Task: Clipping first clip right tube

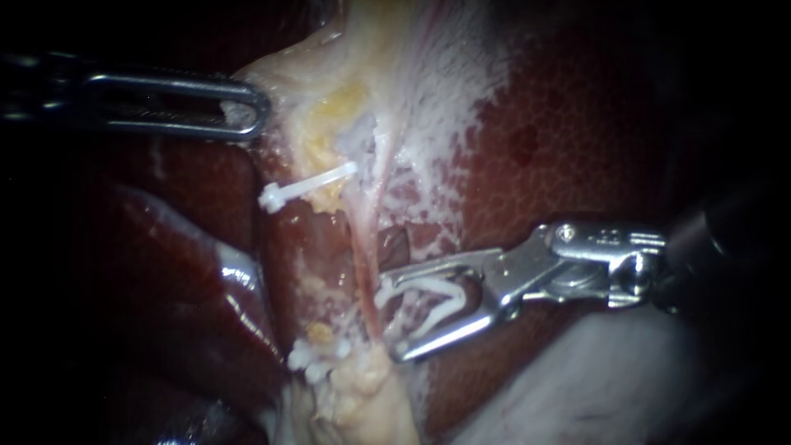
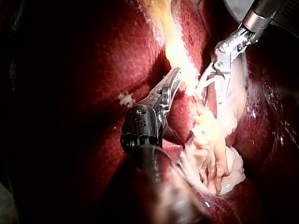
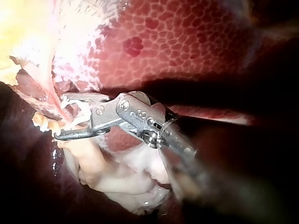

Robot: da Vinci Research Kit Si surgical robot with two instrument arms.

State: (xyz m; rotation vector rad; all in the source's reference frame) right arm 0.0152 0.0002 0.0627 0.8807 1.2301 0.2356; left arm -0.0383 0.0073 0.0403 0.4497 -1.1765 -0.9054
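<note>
A thin pink tube, the right one [image 1: 368,247], runs down from the pale gallbladder tissue [image 1: 329,58]. My right instrument [image 1: 391,321] comes in from the right. Its jaws stand wide apart, carry a white clip [image 1: 432,303], and reach the tube with their tips. In the right wrist view the jaws of that instrument [image 3: 60,116] straddle the tube [image 3: 49,88], with the clip [image 3: 77,114] between them. My left instrument [image 1: 247,111] is shut on the pale tissue edge at the upper left. It appears again in the left wrist view [image 2: 172,79].
Another white clip [image 1: 305,188] sits across yellowish tissue left of the tube. Dark red liver [image 1: 577,124] lies behind and on both sides. Frayed pale tissue [image 1: 362,387] hangs below the jaws. A grey-white mass [image 1: 610,379] fills the lower right.
</note>
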